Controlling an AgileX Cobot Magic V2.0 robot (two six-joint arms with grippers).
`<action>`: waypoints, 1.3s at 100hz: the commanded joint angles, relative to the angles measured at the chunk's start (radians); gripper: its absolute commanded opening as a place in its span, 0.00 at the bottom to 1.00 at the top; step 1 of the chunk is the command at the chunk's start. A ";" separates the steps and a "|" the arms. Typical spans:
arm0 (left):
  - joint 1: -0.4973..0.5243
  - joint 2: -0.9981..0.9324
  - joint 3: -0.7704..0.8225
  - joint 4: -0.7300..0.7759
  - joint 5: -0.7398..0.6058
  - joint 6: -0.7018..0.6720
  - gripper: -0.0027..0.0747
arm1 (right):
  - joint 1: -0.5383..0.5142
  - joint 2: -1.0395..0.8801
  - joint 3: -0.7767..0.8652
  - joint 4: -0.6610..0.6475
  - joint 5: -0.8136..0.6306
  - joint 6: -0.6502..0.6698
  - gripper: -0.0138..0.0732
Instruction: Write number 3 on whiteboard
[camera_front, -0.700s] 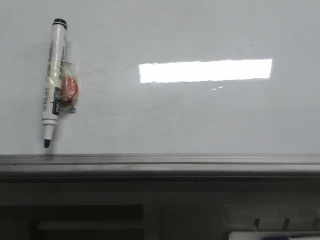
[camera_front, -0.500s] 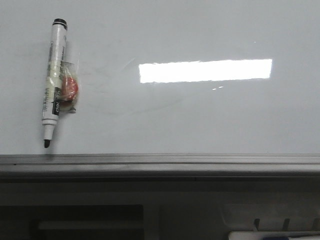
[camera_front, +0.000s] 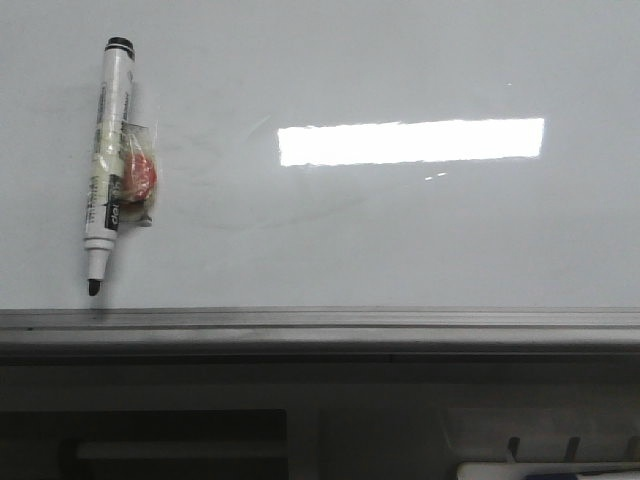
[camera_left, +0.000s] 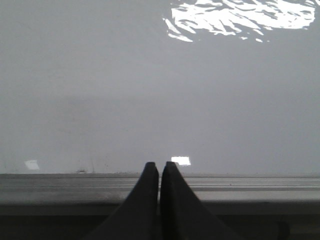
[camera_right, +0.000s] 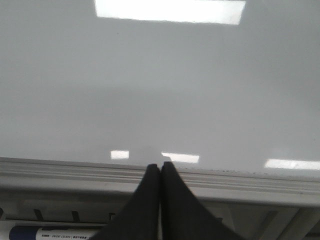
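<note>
From my station, the front view shows the whiteboard (camera_front: 400, 240) filling most of the frame, glossy, with faint wipe smears and a bright rectangular glare (camera_front: 411, 141) across its middle. I see no drawn digit anywhere on the board; the surface carries only smears. A marker (camera_front: 107, 165) lies on the board at the far left, uncapped, its black tip pointing toward the grey metal frame edge (camera_front: 320, 325) and stopping just short of it. A small clear wrapper with something red inside (camera_front: 139, 180) sits touching the marker's barrel on its right side.

Neither arm appears in the front view. In the left wrist view, the left tool (camera_left: 159, 167) has its fingers pressed together with nothing between them, hanging over the frame edge (camera_left: 250, 182) with bare board beyond. In the right wrist view, the right tool (camera_right: 160, 167) is likewise closed on nothing, also over the frame edge (camera_right: 60, 172). Below that edge I see a second marker with a blue end (camera_right: 50, 233) lying in a tray.
</note>
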 joint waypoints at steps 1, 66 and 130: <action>0.001 -0.023 0.011 -0.001 -0.053 -0.010 0.01 | 0.004 -0.016 0.031 0.001 -0.005 -0.001 0.09; 0.001 -0.023 0.011 -0.046 -0.100 -0.010 0.01 | 0.004 -0.016 0.031 -0.002 -0.149 -0.001 0.09; 0.001 -0.023 0.011 -0.048 -0.214 -0.010 0.01 | 0.004 -0.016 0.031 -0.002 -0.331 -0.001 0.09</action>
